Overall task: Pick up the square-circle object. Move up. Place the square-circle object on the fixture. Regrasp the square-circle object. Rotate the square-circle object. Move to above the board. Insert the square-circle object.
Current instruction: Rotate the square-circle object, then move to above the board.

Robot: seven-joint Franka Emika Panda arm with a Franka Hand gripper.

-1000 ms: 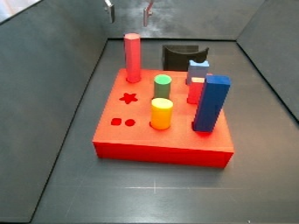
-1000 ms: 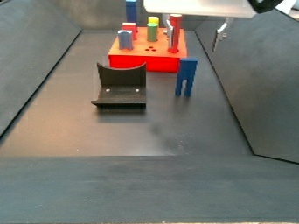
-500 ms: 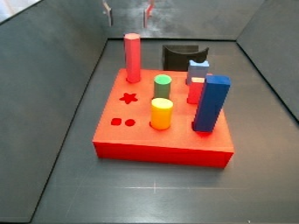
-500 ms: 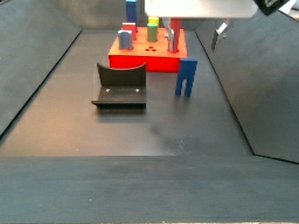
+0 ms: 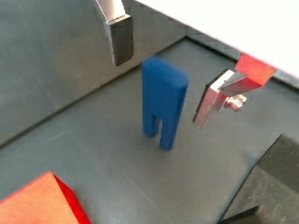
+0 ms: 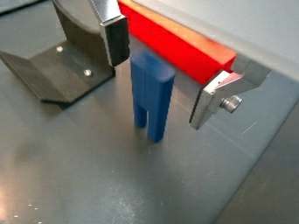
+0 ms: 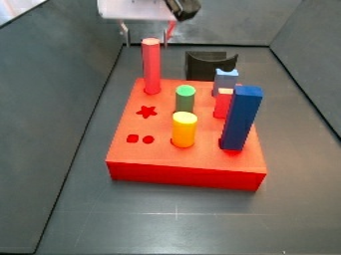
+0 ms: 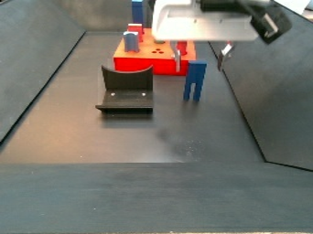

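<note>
Square-circle object [image 5: 163, 103]: a dark-blue peg standing upright on the dark floor, its lower end split by a slot. It is visible in both wrist views [image 6: 151, 96] and in a side view [image 8: 195, 80], where it stands just beside the near corner of the board [image 8: 156, 62] and apart from the fixture [image 8: 124, 90].

Pincer [image 5: 165, 63]: positioned above the peg, jaws wide apart, with one silver finger [image 5: 118, 33] on each side of the peg's upper part. Neither finger touches the peg; clear gaps show on both sides in both wrist views [image 6: 166, 67]. Nothing is held. In a side view the pincer [image 8: 202, 53] hangs directly over the peg under the white wrist housing.

Fixture: a black L-shaped bracket on a base plate, standing on the floor near the board, empty. It also shows at the edge of a wrist view [image 6: 65, 59].

Board: a red slab [image 7: 147, 149] carrying upright pegs: a tall red cylinder [image 7: 152, 64], a green cylinder [image 7: 184, 99], a yellow cylinder [image 7: 184, 128] and a tall blue square prism [image 7: 241, 117]. A star-shaped hole [image 7: 148, 112] is open.
</note>
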